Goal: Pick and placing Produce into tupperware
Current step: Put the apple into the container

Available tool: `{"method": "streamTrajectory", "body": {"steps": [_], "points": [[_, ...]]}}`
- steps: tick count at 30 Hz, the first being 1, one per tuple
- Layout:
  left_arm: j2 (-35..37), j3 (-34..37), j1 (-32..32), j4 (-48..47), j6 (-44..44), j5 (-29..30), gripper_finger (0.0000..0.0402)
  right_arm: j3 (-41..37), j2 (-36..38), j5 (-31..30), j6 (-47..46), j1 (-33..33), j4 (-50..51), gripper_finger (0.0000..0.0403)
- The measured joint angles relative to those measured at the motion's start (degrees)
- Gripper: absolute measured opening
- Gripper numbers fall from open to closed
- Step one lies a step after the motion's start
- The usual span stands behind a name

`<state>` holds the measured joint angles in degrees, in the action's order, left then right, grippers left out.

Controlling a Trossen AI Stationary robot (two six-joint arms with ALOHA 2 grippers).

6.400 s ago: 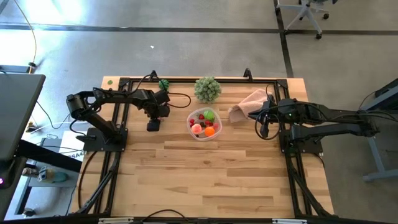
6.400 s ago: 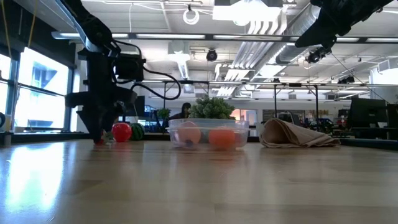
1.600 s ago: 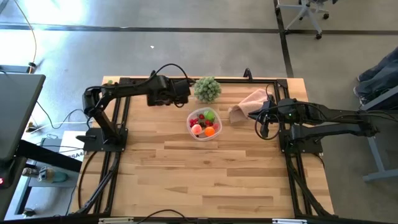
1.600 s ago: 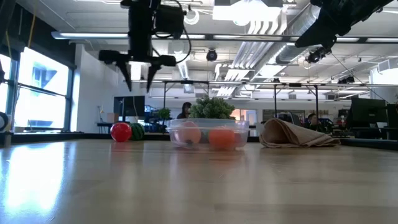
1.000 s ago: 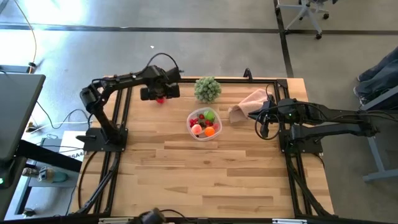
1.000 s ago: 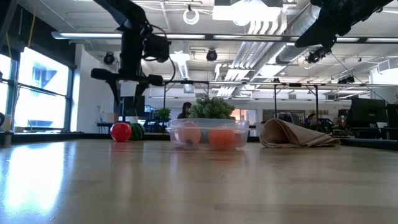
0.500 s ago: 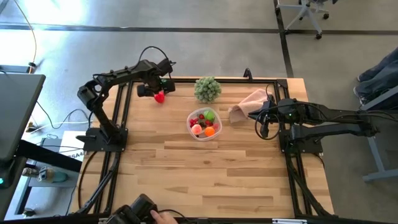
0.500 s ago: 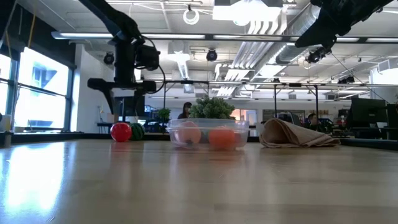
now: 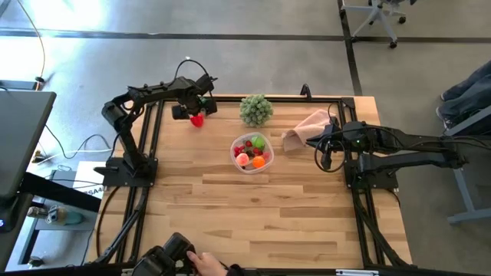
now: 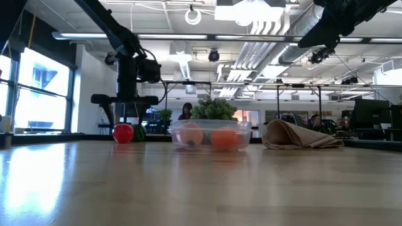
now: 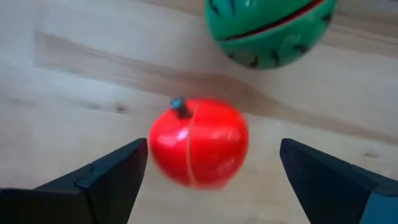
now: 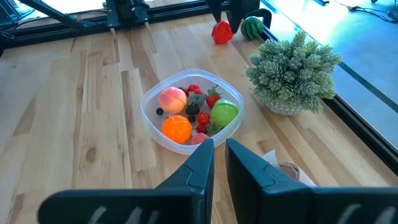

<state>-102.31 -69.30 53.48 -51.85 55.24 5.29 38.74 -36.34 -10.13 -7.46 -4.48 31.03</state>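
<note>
Hovering over the red tomato (image 11: 198, 142), the left pincer (image 9: 192, 110) now has its fingers (image 11: 106, 176) spread wide either side of it, nothing held. A sec ago it was half shut and higher up; since then it swung away from the tub (image 9: 252, 152) to the far-left corner and opened en route. Means: last drop is done, next pick lined up, prob. a descent then a close.

Tomato sits on the surface (image 9: 253, 215) well left of the tub and beyond it, w/ a green melon-like piece (image 11: 270, 30) just beside it, so a wide close could clip that.

Tub itself is mid-surface, already holding a peach, an orange, a green piece and small red bits. Leafy ball (image 9: 256, 110) just behind the tub; cloth (image 9: 304, 127) to its right.

Right pincer (image 9: 325, 159) waits right of the tub, near the cloth, fingers pressed together, empty.
</note>
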Motion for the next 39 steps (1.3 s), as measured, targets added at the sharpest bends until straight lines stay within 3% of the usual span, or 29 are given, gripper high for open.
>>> {"method": "streamTrajectory", "body": {"steps": [8,15,39], "points": [[-0.10,2.86,2.51,1.59,-0.78,-1.88,0.0358,-0.01,-0.02,0.00,-0.02,-0.01,-0.02,0.0030],[-0.10,7.98,2.76,8.68,-0.42,-5.70,0.0358,0.00,-0.02,0.00,0.00,0.01,-0.02,0.0030],[-0.08,9.11,2.76,11.29,3.57,-4.23,0.0358,-0.02,0.00,0.00,-0.02,0.01,-0.02,0.0030]]}}
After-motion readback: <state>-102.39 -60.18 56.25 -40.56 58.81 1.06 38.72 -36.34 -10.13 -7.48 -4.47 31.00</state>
